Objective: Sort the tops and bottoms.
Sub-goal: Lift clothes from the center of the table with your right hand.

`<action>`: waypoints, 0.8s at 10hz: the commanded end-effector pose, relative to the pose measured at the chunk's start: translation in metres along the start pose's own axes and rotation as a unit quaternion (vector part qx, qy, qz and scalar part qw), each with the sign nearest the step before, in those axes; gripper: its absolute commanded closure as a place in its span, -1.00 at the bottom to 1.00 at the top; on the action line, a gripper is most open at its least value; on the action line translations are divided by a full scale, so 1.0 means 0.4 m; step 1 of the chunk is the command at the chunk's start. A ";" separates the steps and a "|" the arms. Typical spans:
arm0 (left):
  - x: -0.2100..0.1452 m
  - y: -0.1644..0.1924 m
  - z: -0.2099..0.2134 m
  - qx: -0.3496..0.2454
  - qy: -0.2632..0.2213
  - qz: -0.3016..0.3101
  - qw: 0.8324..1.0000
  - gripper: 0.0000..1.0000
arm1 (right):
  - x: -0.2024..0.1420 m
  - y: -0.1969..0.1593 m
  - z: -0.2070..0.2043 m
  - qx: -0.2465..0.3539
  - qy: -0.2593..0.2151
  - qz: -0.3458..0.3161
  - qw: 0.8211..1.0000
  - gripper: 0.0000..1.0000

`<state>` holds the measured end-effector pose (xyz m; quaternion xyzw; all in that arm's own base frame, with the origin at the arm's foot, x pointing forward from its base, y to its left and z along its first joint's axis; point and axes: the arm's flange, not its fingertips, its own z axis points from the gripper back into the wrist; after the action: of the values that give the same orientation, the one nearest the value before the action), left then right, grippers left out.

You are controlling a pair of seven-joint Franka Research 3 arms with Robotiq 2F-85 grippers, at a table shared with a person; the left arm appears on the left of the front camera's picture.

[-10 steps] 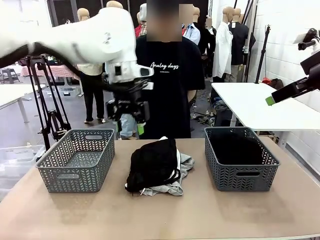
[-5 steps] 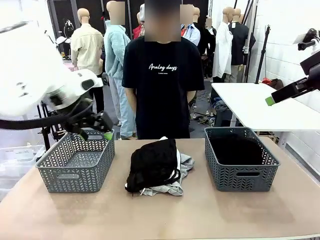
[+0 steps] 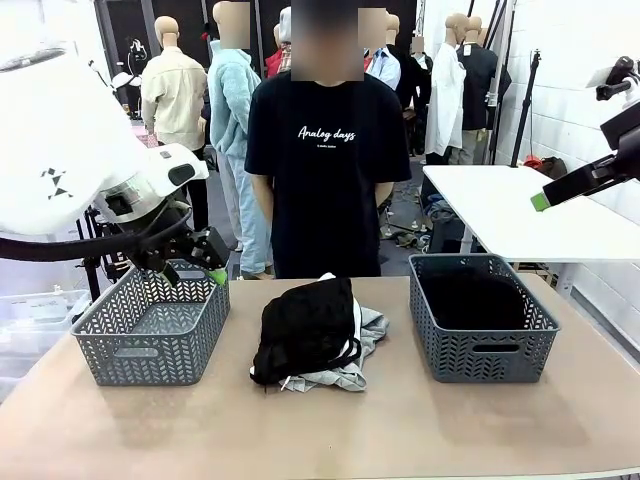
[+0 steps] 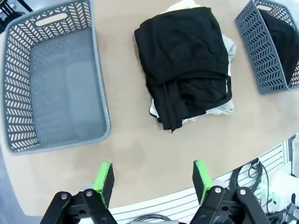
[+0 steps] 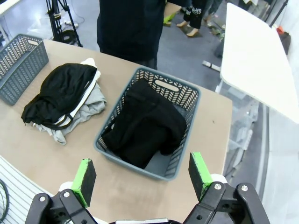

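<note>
One wide brown surface carries everything for the sorting. A person stands at its 12 o'clock edge and keeps both hands off it.

Seen from the robot's side, the left basket is at 9 o'clock of the middle and the right basket at 3 o'clock. I think they stand apart like this so that each kind of clothing has its own place and each arm has a basket near it. The left basket is empty. The right one holds a black garment, so one piece seems already sorted.

Between the baskets, touching neither, lies the pile of clothes: a folded black piece on top, grey and white cloth under it. This is what remains to be sorted.

The left hand hangs high on the robot's side of the left basket, fingers spread and empty. The right hand waits high at 3 o'clock, fingers also spread, holding nothing.
</note>
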<state>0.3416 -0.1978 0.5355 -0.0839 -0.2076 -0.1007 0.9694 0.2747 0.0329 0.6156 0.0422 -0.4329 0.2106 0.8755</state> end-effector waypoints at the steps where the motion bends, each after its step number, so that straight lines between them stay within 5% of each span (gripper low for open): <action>1: -0.020 0.024 0.049 -0.025 -0.004 -0.041 0.999 -0.75 | 0.005 0.000 -0.008 0.004 -0.006 -0.001 1.000 -1.00; 4: -0.109 0.121 0.197 -0.015 -0.012 -0.043 0.999 -0.75 | 0.005 0.000 -0.008 0.004 -0.006 -0.001 1.000 -1.00; 8: -0.116 0.093 0.216 -0.025 -0.019 -0.093 0.995 -0.75 | 0.005 0.000 -0.008 0.004 -0.006 -0.001 1.000 -1.00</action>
<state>0.2655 -0.1305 0.5995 -0.0801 -0.2308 -0.1700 0.9547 0.2747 0.0329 0.6156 0.0422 -0.4331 0.2106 0.8754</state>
